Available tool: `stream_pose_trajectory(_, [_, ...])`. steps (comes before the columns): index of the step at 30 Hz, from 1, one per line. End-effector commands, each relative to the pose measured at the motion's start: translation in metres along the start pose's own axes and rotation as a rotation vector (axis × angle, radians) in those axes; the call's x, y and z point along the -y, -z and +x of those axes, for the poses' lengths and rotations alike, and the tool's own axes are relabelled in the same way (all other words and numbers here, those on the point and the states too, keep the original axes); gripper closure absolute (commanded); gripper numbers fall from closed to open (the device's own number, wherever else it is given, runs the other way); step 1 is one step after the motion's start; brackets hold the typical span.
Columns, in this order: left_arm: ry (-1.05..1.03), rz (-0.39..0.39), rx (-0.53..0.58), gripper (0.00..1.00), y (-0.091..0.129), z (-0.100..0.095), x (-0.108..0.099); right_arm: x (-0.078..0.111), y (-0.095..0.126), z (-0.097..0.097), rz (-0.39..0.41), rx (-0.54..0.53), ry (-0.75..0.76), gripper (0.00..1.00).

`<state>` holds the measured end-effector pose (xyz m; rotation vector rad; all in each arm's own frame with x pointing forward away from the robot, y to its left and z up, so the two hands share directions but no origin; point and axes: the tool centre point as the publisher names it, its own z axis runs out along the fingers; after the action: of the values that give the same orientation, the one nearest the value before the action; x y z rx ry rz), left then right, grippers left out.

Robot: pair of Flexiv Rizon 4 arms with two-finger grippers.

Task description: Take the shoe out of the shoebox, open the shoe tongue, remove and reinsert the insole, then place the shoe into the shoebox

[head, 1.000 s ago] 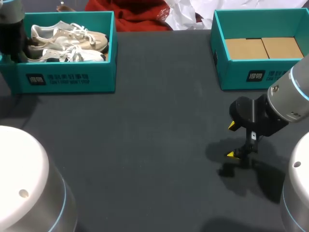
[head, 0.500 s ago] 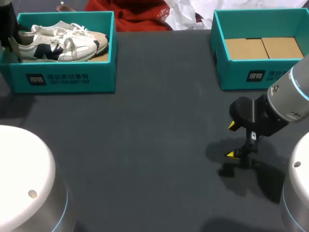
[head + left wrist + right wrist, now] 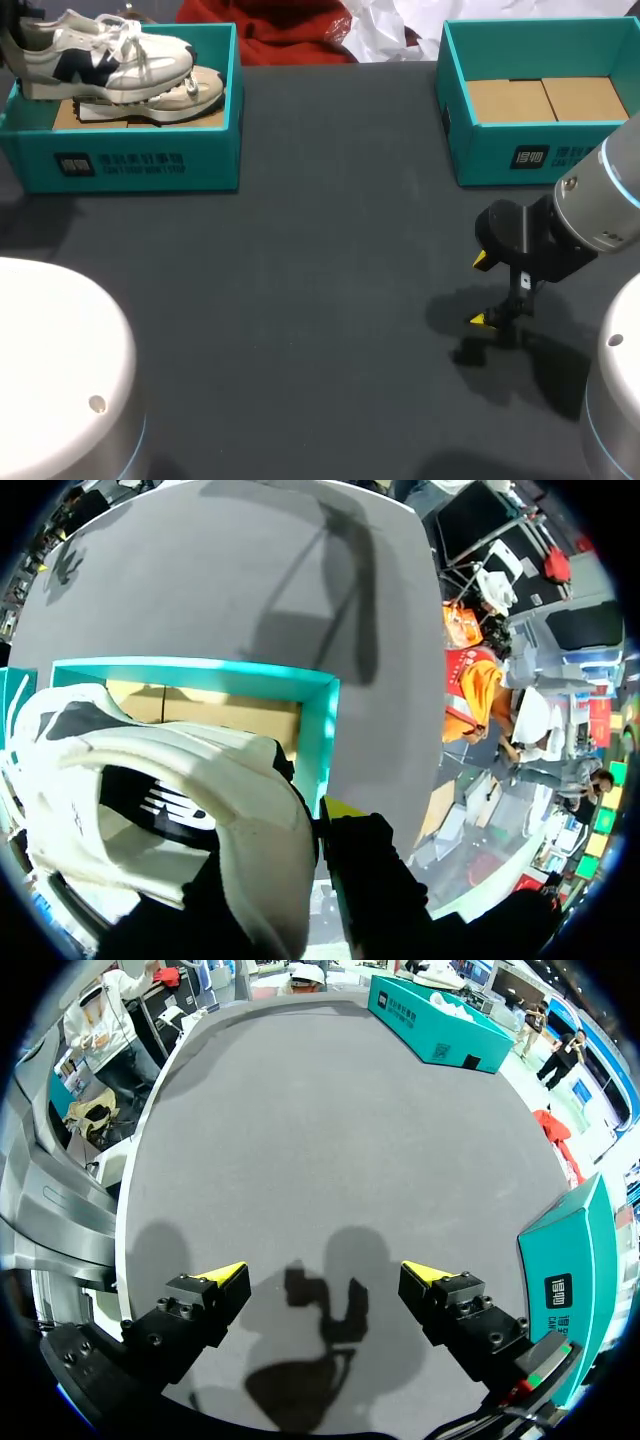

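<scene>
A white sneaker with a dark logo (image 3: 100, 55) hangs above the left teal shoebox (image 3: 140, 165), heel toward my left gripper (image 3: 16, 42), which is shut on the heel. In the left wrist view the sneaker (image 3: 150, 790) fills the space between the fingers, one yellow fingertip (image 3: 343, 808) shows beside the heel, and the shoebox (image 3: 250, 675) lies below. A second, beige-toned sneaker (image 3: 195, 92) lies in the box on brown cardboard. My right gripper (image 3: 492, 292) hovers low over the dark table at the right, open and empty (image 3: 325, 1275).
A second teal box (image 3: 520, 150) with brown cardboard inside stands at the back right, close behind my right arm. The white arm bases (image 3: 50, 350) fill the near corners. Dark tabletop (image 3: 320, 280) stretches between the two boxes.
My left gripper has lifted the white sneaker up out of the left shoebox, leaving the other sneaker inside. The right arm has not moved.
</scene>
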<state>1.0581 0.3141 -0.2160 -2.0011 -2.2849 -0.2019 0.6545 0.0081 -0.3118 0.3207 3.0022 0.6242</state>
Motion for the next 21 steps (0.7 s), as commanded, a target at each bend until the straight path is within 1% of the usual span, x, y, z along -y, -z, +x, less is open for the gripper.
stream_pose_trajectory(1, [0.006,0.002,0.006,1.0,0.028,0.007,0.001,0.001,0.001,0.002,0.0,0.003,0.0,0.0])
stream_pose_trajectory(6, [0.018,0.015,0.014,1.0,0.057,0.012,0.005,0.001,0.001,0.002,0.0,0.003,0.0,0.0])
stream_pose_trajectory(10, [0.039,0.014,-0.006,1.0,0.078,0.012,0.017,0.001,0.001,0.002,0.0,0.003,0.0,0.0])
stream_pose_trajectory(14, [0.055,-0.003,-0.028,1.0,0.097,0.01,0.038,0.001,0.001,0.002,0.0,0.003,0.0,0.0])
stream_pose_trajectory(21, [0.04,-0.046,-0.03,1.0,0.121,0.004,0.085,0.001,0.001,0.002,0.0,0.003,0.0,0.0])
